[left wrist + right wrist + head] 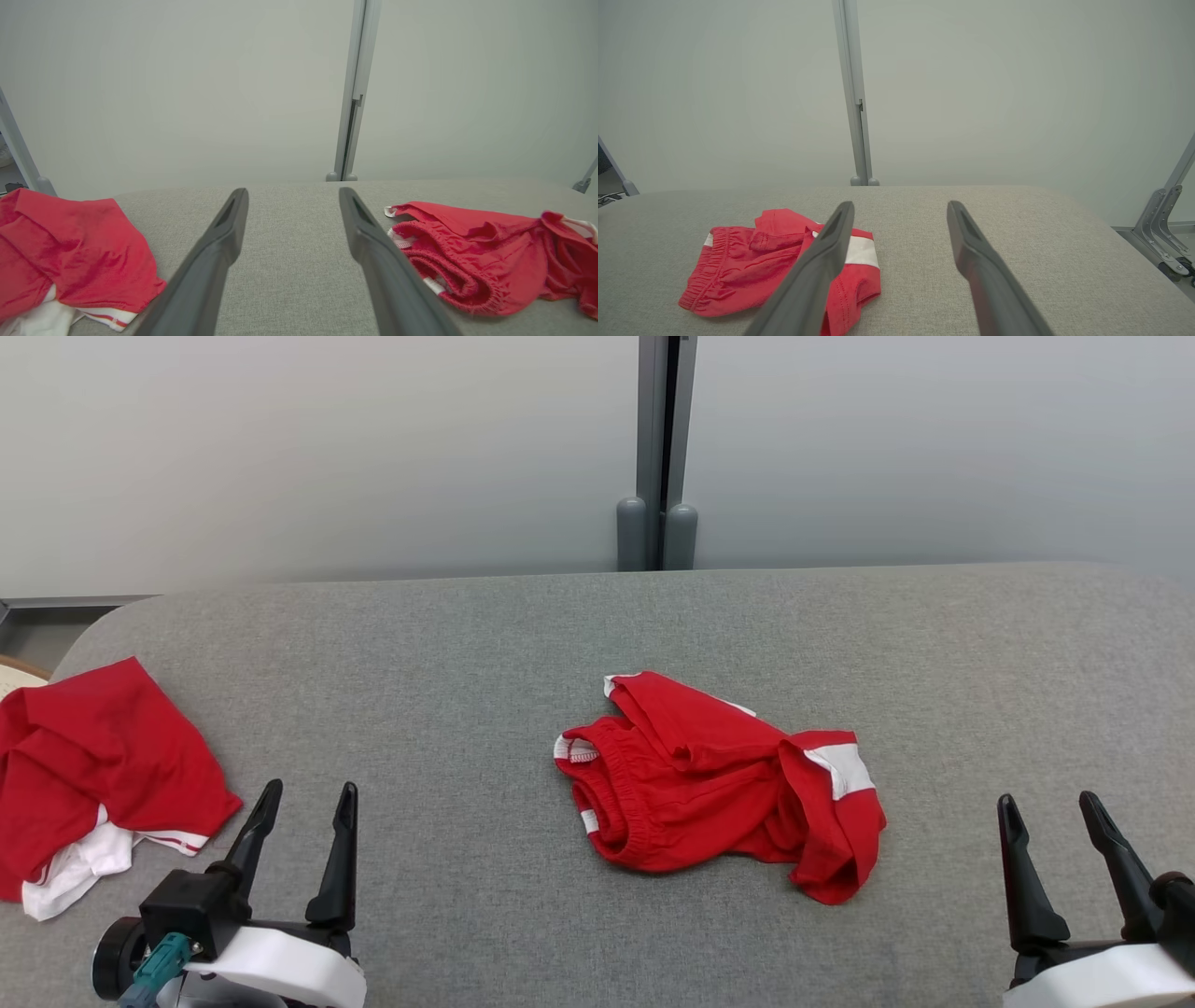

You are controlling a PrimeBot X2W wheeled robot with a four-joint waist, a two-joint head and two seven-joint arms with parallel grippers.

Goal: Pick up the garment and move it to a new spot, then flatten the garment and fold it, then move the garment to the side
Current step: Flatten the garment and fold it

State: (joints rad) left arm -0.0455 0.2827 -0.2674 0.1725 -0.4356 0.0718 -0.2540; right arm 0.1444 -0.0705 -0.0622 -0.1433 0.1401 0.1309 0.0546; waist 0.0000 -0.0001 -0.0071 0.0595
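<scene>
Pickup step, not begun. My left gripper (pixel 310 787), right gripper (pixel 1048 798): wide open, empty. Next: reach shorts (pixel 719 784) at twelve o'clock.

A rumpled red-and-white cloth (pixel 103 775) lies at the left end of the grey padded table (pixel 467 644), before a pale wall (pixel 280 448).

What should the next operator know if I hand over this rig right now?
Hands: the left hand is open and empty at the near left. The right hand is open and empty at the near right.
Things: the red shorts lie crumpled mid-table between the hands, touched by neither. A red-and-white garment lies bunched at the left edge of the grey table.
Done: nothing that shows; the shorts are neither flat nor folded.
Left: pick up, move, flatten, fold, set aside.
</scene>
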